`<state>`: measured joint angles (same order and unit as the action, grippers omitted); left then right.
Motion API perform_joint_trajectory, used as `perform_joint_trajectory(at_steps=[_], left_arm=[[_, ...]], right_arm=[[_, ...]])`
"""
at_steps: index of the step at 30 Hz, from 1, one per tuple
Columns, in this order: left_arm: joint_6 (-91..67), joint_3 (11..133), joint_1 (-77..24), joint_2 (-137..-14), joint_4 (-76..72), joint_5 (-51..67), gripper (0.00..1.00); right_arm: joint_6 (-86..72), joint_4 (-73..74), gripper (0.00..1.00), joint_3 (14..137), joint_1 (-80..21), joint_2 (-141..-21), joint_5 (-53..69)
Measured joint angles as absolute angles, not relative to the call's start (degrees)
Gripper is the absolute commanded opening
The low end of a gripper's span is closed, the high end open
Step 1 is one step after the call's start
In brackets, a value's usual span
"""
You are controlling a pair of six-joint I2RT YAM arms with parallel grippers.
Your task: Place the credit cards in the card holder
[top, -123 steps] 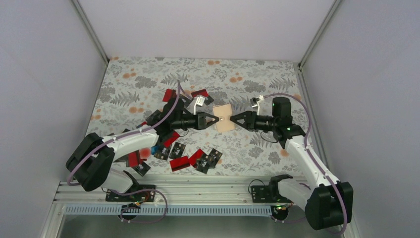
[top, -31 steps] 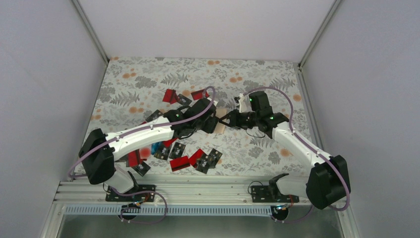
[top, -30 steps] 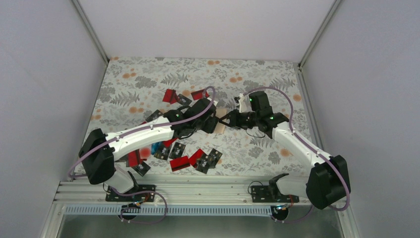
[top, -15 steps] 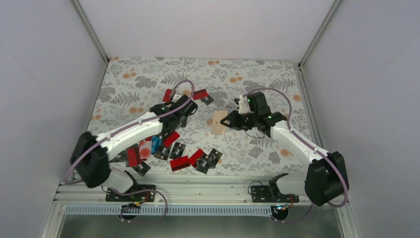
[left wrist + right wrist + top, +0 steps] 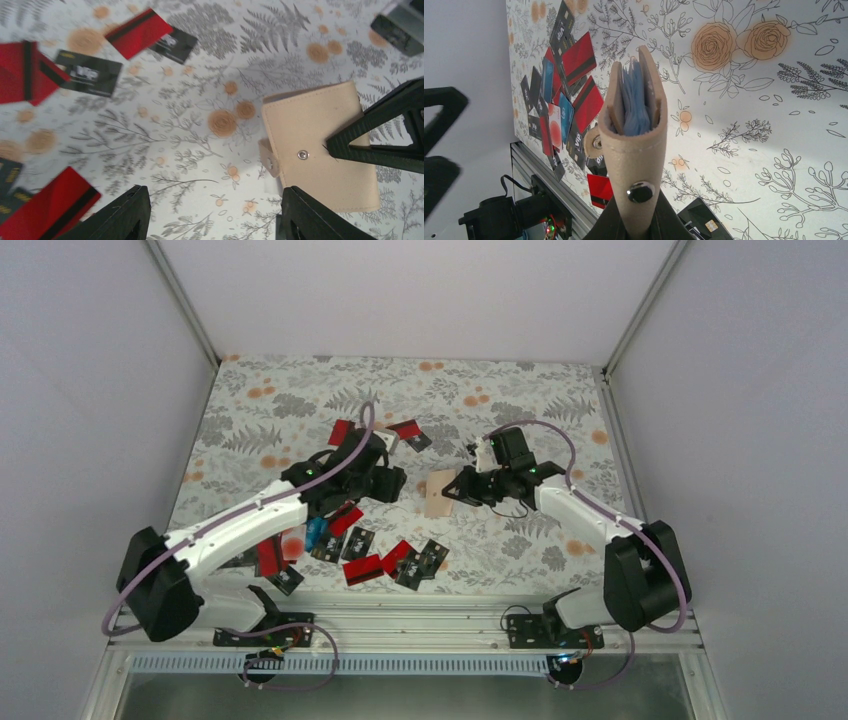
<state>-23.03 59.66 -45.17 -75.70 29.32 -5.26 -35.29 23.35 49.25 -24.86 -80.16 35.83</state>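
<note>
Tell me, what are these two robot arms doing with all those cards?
The right hand pinches the folded tan card holder by one edge. The left hand hangs open beside it, holding nothing. The credit cards, red, black and blue, lie scattered on the flowered cloth, none picked up yet.

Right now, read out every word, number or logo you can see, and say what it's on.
"VIP": white, on the lower black card, right wrist view.
"VIP": on the upper black card, same view.
Left-wrist black card: white marking too blurred to read.
Card holder: no lettering.
Overhead view: card markings too small.
</note>
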Motion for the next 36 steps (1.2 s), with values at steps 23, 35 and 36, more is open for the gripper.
perform_joint_trajectory(at_steps=[23, 35, 36], left_arm=[[-26.13, 59.51, -47.11, -89.67, 21.12, 3.49, 0.46], [-26.68, 60.01, -47.42, -91.77, 20.60, 3.25, 0.21], [-26.81, 60.05, -47.42, -91.77, 20.43, 3.20, 0.12]], right_arm=[[-34.24, 23.20, 0.04, 49.65, -24.86, -82.15, 36.56], [-34.22, 23.18, 0.04, 49.65, -24.86, -82.15, 36.69], [-34.22, 23.16, 0.04, 49.65, -24.86, -82.15, 36.73]])
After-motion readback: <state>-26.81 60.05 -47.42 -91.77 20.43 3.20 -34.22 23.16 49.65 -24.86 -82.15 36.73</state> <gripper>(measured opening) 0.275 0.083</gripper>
